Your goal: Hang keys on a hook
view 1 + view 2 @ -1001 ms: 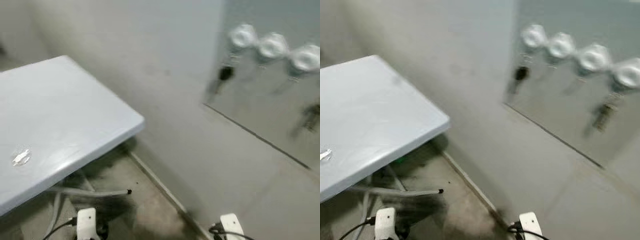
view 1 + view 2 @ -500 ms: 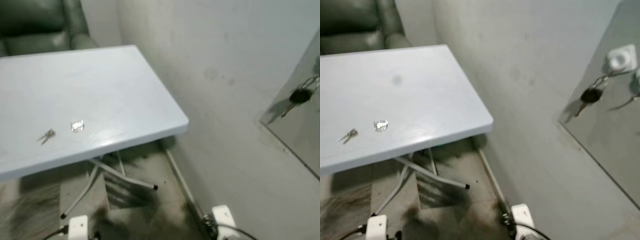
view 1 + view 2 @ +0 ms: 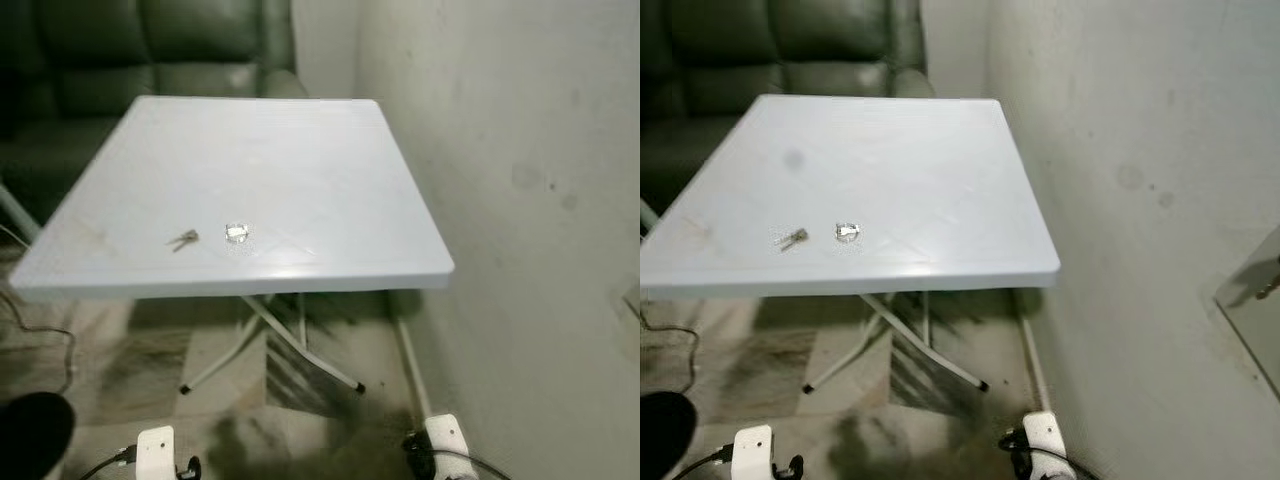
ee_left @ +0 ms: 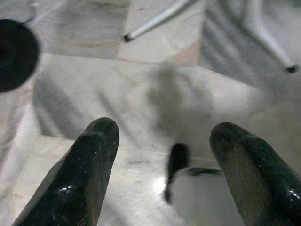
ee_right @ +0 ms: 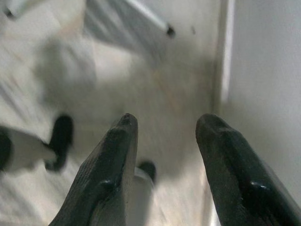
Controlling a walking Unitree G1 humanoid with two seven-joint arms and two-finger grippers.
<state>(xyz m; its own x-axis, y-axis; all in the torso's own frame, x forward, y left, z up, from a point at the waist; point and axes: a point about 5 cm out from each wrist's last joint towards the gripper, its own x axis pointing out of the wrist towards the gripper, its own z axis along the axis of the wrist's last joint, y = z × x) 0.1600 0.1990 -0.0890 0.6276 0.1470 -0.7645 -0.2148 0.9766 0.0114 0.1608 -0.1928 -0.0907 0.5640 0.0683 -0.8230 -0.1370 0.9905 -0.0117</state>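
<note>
Keys (image 3: pixel 183 238) now sit squarely ahead on the bench (image 3: pixel 300 130) since my view swung off the wall hooks, possibly beside a ring (image 3: pixel 236 232), so pickup comes first, with left end effector (image 4: pixel 162 169) and right end effector (image 5: pixel 164 160) both spread wide, empty.

left pincer (image 4: pixel 162 155) agape, right pincer (image 5: pixel 164 141) agape

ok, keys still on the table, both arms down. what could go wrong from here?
1. The keys are small and lie flat on the white table, so the long fingers may slide over them.
2. A small shiny object lies just beside the keys and could be grabbed by mistake.
3. Left gripper and right gripper hang open near the floor; raising them risks clipping the table edge.
</note>
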